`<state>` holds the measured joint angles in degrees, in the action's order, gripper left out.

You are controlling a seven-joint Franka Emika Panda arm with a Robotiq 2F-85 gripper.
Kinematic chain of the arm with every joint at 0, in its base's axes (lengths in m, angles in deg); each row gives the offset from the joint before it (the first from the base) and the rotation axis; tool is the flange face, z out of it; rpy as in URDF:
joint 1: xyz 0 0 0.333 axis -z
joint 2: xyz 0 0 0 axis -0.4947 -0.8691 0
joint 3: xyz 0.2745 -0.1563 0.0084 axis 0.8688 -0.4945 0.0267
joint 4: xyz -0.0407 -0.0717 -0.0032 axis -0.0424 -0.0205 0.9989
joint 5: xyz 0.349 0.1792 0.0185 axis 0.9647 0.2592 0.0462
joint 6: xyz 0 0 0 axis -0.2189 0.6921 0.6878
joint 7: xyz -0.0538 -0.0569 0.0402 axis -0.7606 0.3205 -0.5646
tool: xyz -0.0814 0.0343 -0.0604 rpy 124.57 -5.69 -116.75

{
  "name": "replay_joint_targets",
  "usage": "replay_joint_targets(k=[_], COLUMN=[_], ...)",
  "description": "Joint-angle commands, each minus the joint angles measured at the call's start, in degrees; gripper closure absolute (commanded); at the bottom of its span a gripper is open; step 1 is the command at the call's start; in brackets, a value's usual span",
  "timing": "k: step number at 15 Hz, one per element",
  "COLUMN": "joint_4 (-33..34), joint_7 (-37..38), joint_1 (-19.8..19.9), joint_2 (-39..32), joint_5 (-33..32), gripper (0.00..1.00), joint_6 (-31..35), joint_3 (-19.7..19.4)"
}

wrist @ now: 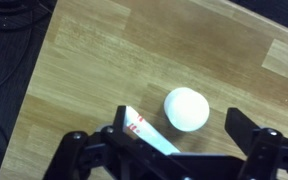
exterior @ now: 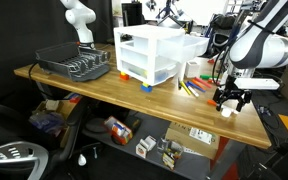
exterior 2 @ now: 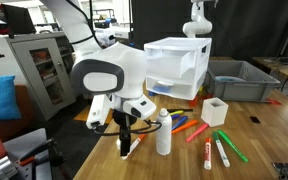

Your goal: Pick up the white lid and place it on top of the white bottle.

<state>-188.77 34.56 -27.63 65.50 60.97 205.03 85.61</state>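
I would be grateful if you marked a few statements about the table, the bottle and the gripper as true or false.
1. The gripper is open. True.
2. The white bottle lies on its side. False: it stands upright on the wooden table.
3. The white drawer unit stands on the table. True.
4. The black dish rack sits on the floor under the table. False: it sits on the tabletop, beside the drawer unit.
5. Coloured markers lie on the table near the bottle. True.
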Motion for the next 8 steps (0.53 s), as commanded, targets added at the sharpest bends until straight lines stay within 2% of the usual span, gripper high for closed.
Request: replay_joint_targets(k=[1,4,8], joint_4=[0.1,-0.9,-3.3], joint_7=[0.0,1.9,4.7], joint_1=[-0.2,-2.0,-3.3], joint_2=[-0.3,1.5,4.8], joint_5=[-2.1,-4.7,-5.0], gripper=[0.0,0.0,0.0], joint_6=[3.8,5.2,3.2], joint_3=[-0.4,-1.6,-0.8])
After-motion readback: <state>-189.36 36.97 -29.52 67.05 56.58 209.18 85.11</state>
